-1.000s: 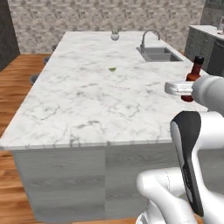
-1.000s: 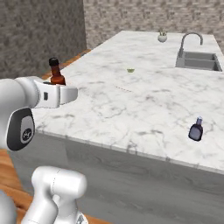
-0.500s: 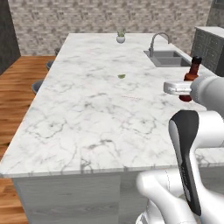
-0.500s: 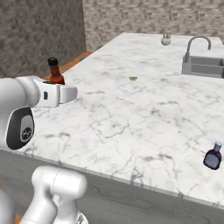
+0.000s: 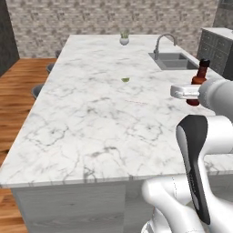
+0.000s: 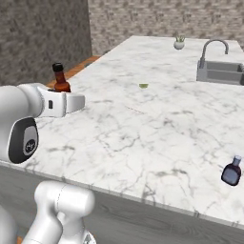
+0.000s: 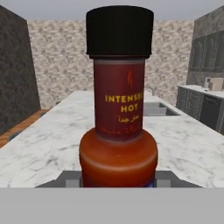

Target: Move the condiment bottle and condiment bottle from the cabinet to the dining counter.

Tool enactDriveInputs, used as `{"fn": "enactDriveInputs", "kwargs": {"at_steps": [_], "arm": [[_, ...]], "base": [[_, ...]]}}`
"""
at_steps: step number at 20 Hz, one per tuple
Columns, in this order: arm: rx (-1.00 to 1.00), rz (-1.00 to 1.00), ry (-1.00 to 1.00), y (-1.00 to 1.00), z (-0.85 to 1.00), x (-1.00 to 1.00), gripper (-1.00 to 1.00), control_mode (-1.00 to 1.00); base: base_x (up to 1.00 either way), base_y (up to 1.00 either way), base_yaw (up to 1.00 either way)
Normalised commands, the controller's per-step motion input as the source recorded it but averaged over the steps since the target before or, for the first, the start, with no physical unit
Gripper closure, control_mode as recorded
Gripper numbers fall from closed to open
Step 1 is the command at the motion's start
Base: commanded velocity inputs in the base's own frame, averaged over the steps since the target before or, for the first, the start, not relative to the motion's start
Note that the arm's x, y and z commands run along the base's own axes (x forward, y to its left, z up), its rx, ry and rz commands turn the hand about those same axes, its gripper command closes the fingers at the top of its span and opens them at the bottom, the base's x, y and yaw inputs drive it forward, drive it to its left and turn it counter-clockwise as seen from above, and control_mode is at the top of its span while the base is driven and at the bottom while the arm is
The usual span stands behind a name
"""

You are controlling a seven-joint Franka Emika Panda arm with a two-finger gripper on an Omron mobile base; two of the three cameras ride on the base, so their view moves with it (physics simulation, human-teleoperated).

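Over the near edge of the dining counter point(image 5: 86, 123) I am carrying the hot-sauce bottle point(image 7: 119, 109), upright, long axis vertical, above the marble and not touching it. My gripper point(image 6: 64, 102) is clamping its lower body between the jaws, cap standing above them. Release calls for a straight descent. Second condiment bottle point(image 6: 231, 171) is standing on the counter, well apart to my right.

red hot-sauce bottle point(image 7: 119, 131) upright, black cap, above the counter; small dark blue bottle point(image 6: 231, 171) stands near the counter edge.
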Motion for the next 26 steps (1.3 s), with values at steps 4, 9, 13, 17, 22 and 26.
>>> {"fn": "enactDriveInputs", "kwargs": {"at_steps": [4, 9, 13, 17, 22, 26], "arm": [[0.00, 0.00, 0.00, 0.00, 0.00, 0.00, 1.00, 1.00], [0.00, 0.00, 0.00, 0.00, 0.00, 0.00, 1.00, 1.00], [-0.02, 0.00, 0.06, 0.00, -0.03, 0.02, 1.00, -1.00], [-0.05, 0.01, 0.02, 0.00, -0.30, 0.17, 1.00, -1.00], [-0.07, 0.08, 0.09, -0.10, -0.39, 0.34, 1.00, -1.00], [-0.04, 0.14, 0.07, -0.61, -0.46, 0.49, 1.00, -1.00]], "base": [[0.29, 0.01, 0.00], [0.18, 0.00, 0.00], [0.03, 0.00, 0.00], [0.00, 0.00, 0.00], [0.00, 0.00, 0.00], [0.00, 0.00, 0.00]]}}
